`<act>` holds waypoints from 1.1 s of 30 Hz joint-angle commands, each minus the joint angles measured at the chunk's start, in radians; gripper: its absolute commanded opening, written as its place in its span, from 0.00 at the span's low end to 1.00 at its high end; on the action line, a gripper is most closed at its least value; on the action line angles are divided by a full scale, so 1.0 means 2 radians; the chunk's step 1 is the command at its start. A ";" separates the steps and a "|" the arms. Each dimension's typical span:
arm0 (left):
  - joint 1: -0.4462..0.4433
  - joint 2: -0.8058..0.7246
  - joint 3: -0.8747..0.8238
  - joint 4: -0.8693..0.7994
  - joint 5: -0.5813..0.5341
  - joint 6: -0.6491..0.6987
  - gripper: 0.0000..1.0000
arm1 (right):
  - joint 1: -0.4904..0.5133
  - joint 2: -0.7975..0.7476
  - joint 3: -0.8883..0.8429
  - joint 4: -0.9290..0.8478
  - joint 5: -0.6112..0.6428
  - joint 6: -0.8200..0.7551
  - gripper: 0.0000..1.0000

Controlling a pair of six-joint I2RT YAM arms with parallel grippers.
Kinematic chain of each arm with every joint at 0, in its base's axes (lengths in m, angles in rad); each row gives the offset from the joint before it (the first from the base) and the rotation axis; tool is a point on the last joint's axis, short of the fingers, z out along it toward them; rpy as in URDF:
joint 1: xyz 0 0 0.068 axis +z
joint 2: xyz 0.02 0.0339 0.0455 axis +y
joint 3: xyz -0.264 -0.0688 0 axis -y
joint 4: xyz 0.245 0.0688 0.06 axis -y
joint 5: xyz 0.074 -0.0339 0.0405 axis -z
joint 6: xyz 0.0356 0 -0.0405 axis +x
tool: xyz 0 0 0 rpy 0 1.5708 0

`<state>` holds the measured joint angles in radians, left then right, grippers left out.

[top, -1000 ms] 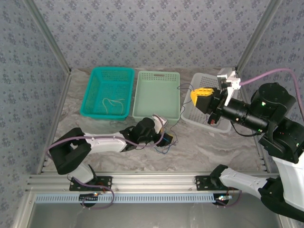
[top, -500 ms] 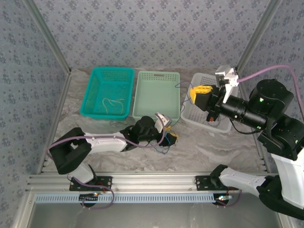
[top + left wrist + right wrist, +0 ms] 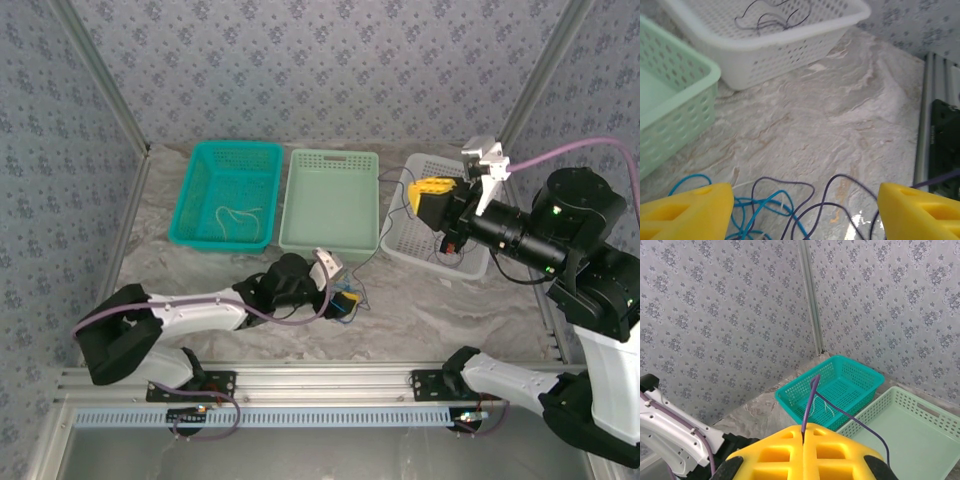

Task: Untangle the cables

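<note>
Two tools: left tool wide open, empty; right tool clamped on purple cable.
Tangle: laid on table, between left tool's jaws.
Nearer arm: left.

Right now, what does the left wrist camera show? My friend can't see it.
The open left gripper frames a tangle of blue cable and dark purple cable on the marbled table. Beyond stand a white basket holding thin dark cable and a pale green basket.
</note>
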<state>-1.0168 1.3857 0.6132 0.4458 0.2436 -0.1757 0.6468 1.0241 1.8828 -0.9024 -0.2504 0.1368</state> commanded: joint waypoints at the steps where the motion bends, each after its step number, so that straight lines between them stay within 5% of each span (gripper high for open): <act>1: -0.001 -0.020 0.015 0.000 0.045 0.034 0.77 | -0.009 0.002 -0.002 0.002 -0.009 -0.004 0.00; 10: -0.002 0.005 0.042 -0.005 0.140 0.051 0.77 | -0.037 0.007 -0.001 0.006 -0.031 0.007 0.00; 24: -0.002 0.041 0.067 -0.003 0.156 0.050 0.80 | -0.149 0.029 -0.012 0.061 -0.140 0.051 0.00; 33: -0.002 0.039 0.055 0.091 0.014 0.037 0.81 | -0.149 0.013 -0.017 0.063 -0.158 0.063 0.00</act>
<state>-1.0168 1.4940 0.7208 0.5369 0.3790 -0.0978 0.3546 1.0748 1.8534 -0.8028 -0.5312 0.2432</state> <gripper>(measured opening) 0.808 0.059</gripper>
